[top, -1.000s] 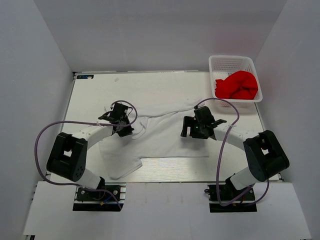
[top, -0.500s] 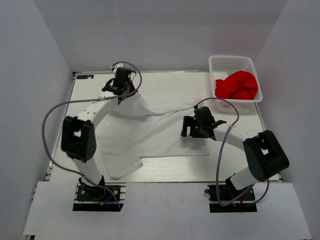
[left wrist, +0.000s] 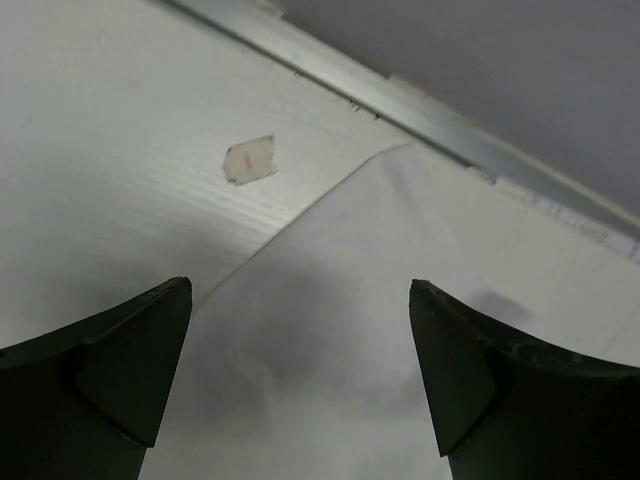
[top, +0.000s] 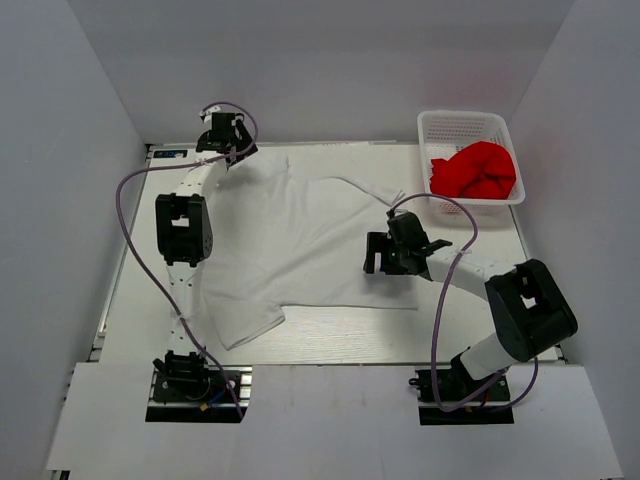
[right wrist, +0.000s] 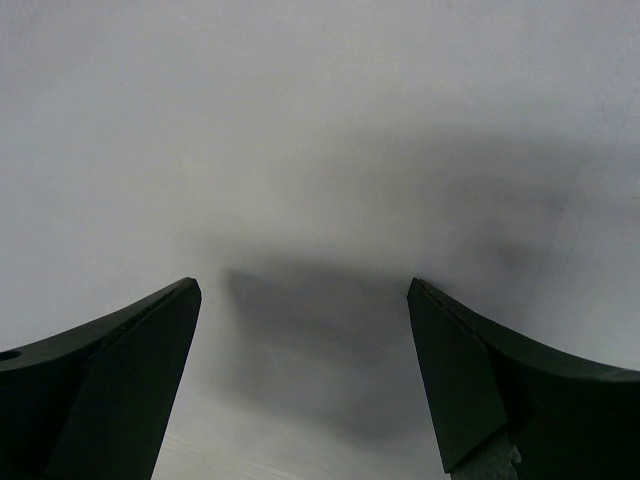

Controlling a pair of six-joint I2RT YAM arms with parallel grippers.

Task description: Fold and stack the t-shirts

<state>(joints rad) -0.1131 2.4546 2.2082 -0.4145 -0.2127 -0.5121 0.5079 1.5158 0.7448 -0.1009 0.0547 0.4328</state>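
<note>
Now the left hand (top: 228, 148) is out at the far-left corner, fingers just sprung apart, dropping the white t-shirt (top: 300, 240) corner it dragged there. Shirt lies flatter on the worktop (top: 470, 320). Right hand (top: 378, 255) hovers apart over the shirt's right side. Red t-shirt (top: 475, 170) sits in the basket (top: 465, 118), far right. Folding probably next.

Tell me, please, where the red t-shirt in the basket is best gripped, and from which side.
Grip a raised fold at the top of the red t-shirt, coming straight down from above. It lies crumpled in a heap inside the white basket, whose walls would likely block a sideways approach. The open right gripper looks like the nearer one.
</note>
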